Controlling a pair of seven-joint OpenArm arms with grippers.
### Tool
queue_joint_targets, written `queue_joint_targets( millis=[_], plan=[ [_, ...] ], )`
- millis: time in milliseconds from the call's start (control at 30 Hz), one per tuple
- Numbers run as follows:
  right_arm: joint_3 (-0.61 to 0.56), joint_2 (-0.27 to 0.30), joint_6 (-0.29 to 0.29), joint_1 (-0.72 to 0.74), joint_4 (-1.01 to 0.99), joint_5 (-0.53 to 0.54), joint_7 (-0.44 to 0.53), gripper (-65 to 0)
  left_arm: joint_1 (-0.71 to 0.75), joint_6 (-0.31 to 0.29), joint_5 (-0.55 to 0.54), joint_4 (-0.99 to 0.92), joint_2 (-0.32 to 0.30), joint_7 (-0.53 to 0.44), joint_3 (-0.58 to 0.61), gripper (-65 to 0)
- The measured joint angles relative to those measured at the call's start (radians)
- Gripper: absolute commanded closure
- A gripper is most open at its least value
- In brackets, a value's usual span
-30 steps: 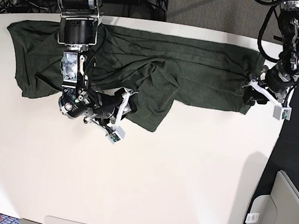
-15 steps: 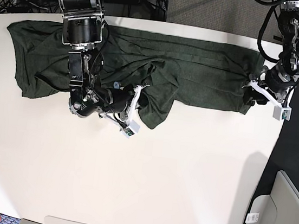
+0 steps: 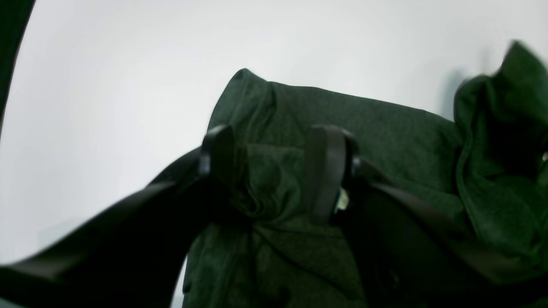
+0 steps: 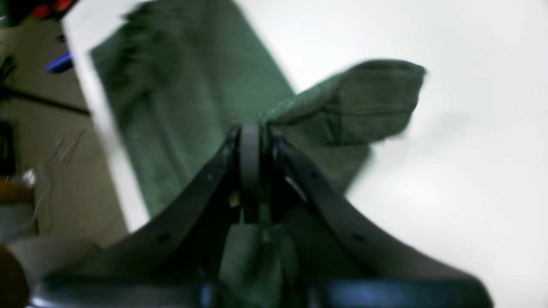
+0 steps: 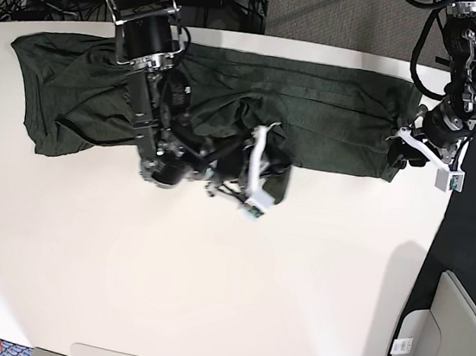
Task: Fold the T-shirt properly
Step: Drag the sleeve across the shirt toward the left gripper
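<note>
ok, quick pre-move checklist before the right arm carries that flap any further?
1. Right gripper shut on T-shirt fabric: ok.
2. Pinched flap lifted off the table: ok.
3. Left gripper jaws apart around a bunched fold at the shirt's end: ok; firm hold: cannot tell.
4. Shirt body flat: not ok, wrinkled mid-span.
5. Table ahead of the flap bare: ok.

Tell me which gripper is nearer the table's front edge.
Right. The right gripper pinches a fold of the shirt mid-table; the left gripper sits at the shirt's end, farther from the table's front edge.
</note>
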Motion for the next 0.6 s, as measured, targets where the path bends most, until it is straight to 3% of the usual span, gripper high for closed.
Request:
queue_joint_targets(
  millis=[133,467,533,600],
  plan=[
    [-0.092,-0.041,0.000,0.008,0.011,0.003,0.001,-0.5,0.000,0.000,0.000,0.000,0.000,0.000,0.000,-26.8],
    [-0.247,-0.074,0.000,0.040,-0.006,0.013,-0.008,-0.7,0.002,-0.003,-0.004,0.000,0.003,0.000,-0.021,-26.8],
    [-0.249,-0.067,0.000,0.038,-0.015,0.009,-0.019,-4.7,0.002,0.002,0.002,0.000,0.000,0.000,-0.044,-26.9],
    [-0.246,-0.064,0.000,0.038,-0.015,0.000,-0.018,-16.1,0.002,0.001,0.004,0.000,-0.005,0.000,-0.053,-27.0]
  ],
)
